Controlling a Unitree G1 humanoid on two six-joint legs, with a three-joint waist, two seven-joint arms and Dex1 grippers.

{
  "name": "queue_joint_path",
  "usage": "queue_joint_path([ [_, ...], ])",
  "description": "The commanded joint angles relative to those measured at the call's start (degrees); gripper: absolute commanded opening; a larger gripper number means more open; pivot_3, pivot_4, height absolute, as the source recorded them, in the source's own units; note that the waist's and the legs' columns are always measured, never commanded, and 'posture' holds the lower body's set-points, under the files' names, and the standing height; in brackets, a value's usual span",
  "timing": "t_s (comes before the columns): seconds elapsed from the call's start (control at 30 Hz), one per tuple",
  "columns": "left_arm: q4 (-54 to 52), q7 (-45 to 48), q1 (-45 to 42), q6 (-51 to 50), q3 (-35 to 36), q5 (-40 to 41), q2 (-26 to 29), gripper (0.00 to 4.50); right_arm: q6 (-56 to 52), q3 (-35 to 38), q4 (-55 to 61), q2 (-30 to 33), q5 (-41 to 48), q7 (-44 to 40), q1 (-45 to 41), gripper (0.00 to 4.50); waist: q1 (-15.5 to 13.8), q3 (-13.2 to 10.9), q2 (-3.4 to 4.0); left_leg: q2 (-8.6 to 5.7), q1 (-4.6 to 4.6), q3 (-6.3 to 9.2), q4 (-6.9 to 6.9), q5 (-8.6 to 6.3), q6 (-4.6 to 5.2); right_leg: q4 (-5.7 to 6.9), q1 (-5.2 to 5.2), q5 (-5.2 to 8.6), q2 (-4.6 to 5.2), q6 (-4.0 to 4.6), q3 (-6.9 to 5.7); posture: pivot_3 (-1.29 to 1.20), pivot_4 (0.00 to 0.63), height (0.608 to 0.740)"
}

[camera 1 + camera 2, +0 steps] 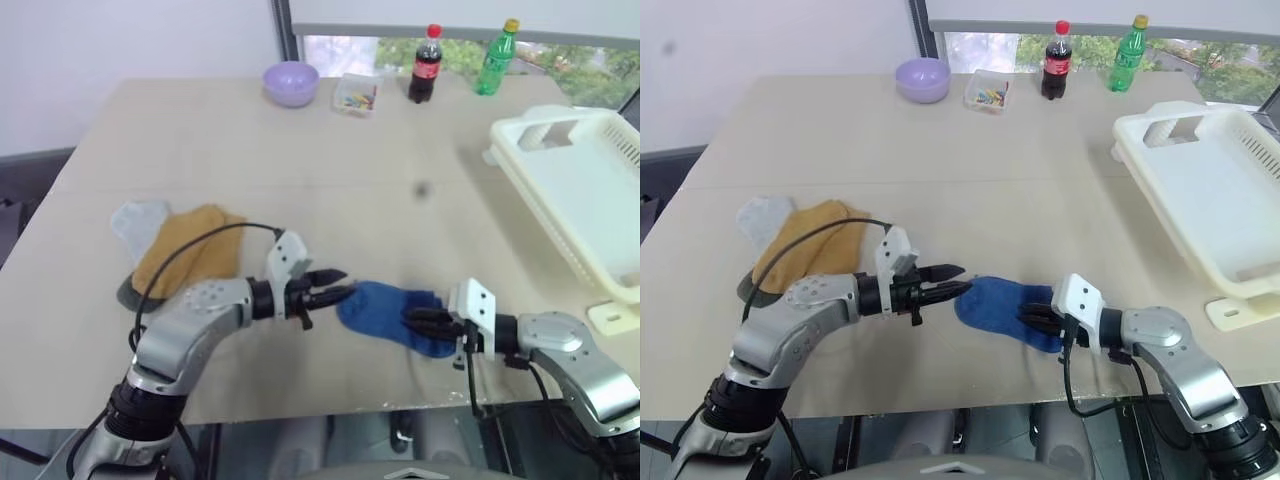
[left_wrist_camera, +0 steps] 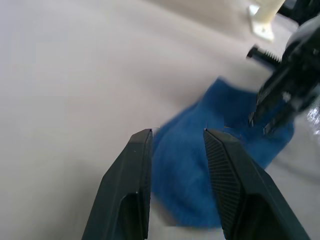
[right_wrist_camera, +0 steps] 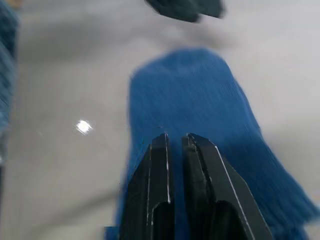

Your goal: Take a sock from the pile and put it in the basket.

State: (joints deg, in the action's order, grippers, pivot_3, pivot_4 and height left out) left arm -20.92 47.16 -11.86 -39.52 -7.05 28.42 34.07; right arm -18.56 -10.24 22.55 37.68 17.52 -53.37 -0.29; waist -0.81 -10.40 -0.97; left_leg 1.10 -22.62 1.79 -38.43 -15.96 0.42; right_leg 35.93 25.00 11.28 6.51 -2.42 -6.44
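Two black-fingered grippers meet over a royal-blue fabric sock point(image 1: 390, 315) lying flat near the table's point(image 1: 330, 170) front edge: the right gripper point(image 1: 412, 322) pinched closed on its end, the left gripper point(image 1: 338, 285) parted at its other end, empty. Left of them lies the remaining pile point(image 1: 175, 250); far right stands the large white slotted plastic basket point(image 1: 580, 190).

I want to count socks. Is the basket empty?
Looks empty: the basket's white bottom is bare, though its right side is cut off. The blue sock lies on the table.
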Motion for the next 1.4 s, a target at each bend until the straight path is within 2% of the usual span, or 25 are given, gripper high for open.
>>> queue_joint_path([
  [0.03,3.0,2.3,1.2,5.4,-0.7,-2.4,0.4,1.75,1.3,-0.2,-1.3,0.3,-1.4,0.1,1.0,0.97,0.0,0.0,0.00,0.00,-0.01,0.00,-0.02,0.00,0.00,0.00,0.00,-0.01,0.00,0.02,0.01,0.00,0.150,0.730],
  [0.07,4.1,2.8,1.4,6.1,-0.8,-2.6,0.4,1.75,1.7,-0.3,-1.6,0.3,-1.6,0.0,1.1,1.31,0.0,0.0,0.00,0.00,0.00,0.00,-0.04,0.00,0.00,0.00,-0.01,-0.02,0.00,0.02,0.01,0.00,0.150,0.730],
  [0.27,9.1,4.2,0.2,5.9,-1.5,-2.5,-1.1,1.75,3.4,-0.5,-3.3,-0.6,-2.5,0.5,1.1,4.27,-0.1,0.0,0.00,0.00,0.22,0.04,-0.14,0.00,0.01,0.01,-0.31,-0.02,-0.04,0.02,0.04,0.00,0.150,0.730],
  [0.3,9.5,4.3,-0.2,5.2,-1.4,-2.1,-1.4,1.75,3.5,-0.6,-3.5,-0.7,-2.5,0.5,1.0,4.46,-0.1,0.0,0.00,-0.01,0.26,0.05,-0.15,0.00,0.01,0.01,-0.35,-0.02,-0.06,0.01,0.07,0.00,0.150,0.730],
  [0.6,12.2,4.0,-6.4,-15.1,0.2,8.0,-3.6,1.75,4.9,-1.5,-4.8,-0.9,-4.4,0.6,0.7,4.46,0.0,0.0,0.00,-0.02,0.45,0.06,-0.46,0.00,0.01,0.18,-0.55,-0.08,-0.54,0.01,0.82,0.00,0.150,0.730],
  [0.73,12.6,3.6,-7.6,-18.1,-2.2,6.9,-3.1,1.75,5.2,-1.8,-4.7,-1.1,-5.0,0.9,0.9,4.46,0.0,0.0,0.00,-0.02,0.76,0.05,-0.46,-0.01,0.02,0.17,-0.87,-0.07,-0.55,0.02,0.85,0.00,0.150,0.730],
  [0.87,14.2,0.6,-9.7,-22.1,-1.1,8.1,-5.9,1.75,5.2,-2.0,-4.7,-1.3,-5.3,1.0,0.9,4.46,-0.1,0.1,-0.01,-0.06,0.85,0.09,-0.46,-0.01,0.02,0.17,-0.98,-0.07,-0.57,0.02,0.92,0.00,0.150,0.730],
  [1.0,13.1,-1.7,-11.6,-28.3,2.1,12.7,-10.1,1.75,5.2,-2.2,-4.9,-1.7,-5.7,1.1,0.6,4.46,0.0,0.1,-0.01,-0.12,0.90,0.15,-0.50,-0.01,0.03,0.17,-1.09,-0.07,-0.61,0.01,1.03,0.00,0.150,0.730],
  [1.17,13.7,-5.0,-13.4,-31.5,9.6,19.0,-16.2,1.75,5.4,-2.4,-5.5,-2.0,-6.3,1.1,0.1,4.46,0.1,0.1,-0.02,-0.11,0.89,0.16,-0.51,-0.01,0.02,0.18,-1.09,-0.07,-0.65,0.01,1.04,0.00,0.150,0.730],
  [1.2,13.3,-5.4,-13.6,-31.7,9.6,18.8,-16.2,2.14,5.3,-2.5,-5.6,-2.0,-6.3,1.1,0.0,4.50,0.1,0.1,-0.02,-0.10,0.90,0.18,-0.52,-0.01,0.03,0.19,-1.09,-0.07,-0.67,0.01,1.04,0.00,0.150,0.730],
  [1.27,12.7,-5.7,-13.6,-32.1,9.1,18.6,-15.6,2.52,5.3,-2.5,-5.7,-2.0,-6.3,1.0,-0.2,4.50,0.2,0.1,-0.01,-0.09,0.93,0.18,-0.53,-0.01,0.03,0.23,-1.09,-0.07,-0.69,0.01,1.04,0.00,0.150,0.730],
  [1.4,13.9,-8.6,-13.8,-33.2,10.1,17.7,-14.9,3.93,5.4,-2.5,-6.0,-1.9,-6.3,1.0,-0.4,4.50,0.1,0.1,-0.01,-0.09,0.94,0.16,-0.54,-0.01,0.03,0.26,-1.09,-0.07,-0.70,0.02,1.08,0.00,0.150,0.730],
])
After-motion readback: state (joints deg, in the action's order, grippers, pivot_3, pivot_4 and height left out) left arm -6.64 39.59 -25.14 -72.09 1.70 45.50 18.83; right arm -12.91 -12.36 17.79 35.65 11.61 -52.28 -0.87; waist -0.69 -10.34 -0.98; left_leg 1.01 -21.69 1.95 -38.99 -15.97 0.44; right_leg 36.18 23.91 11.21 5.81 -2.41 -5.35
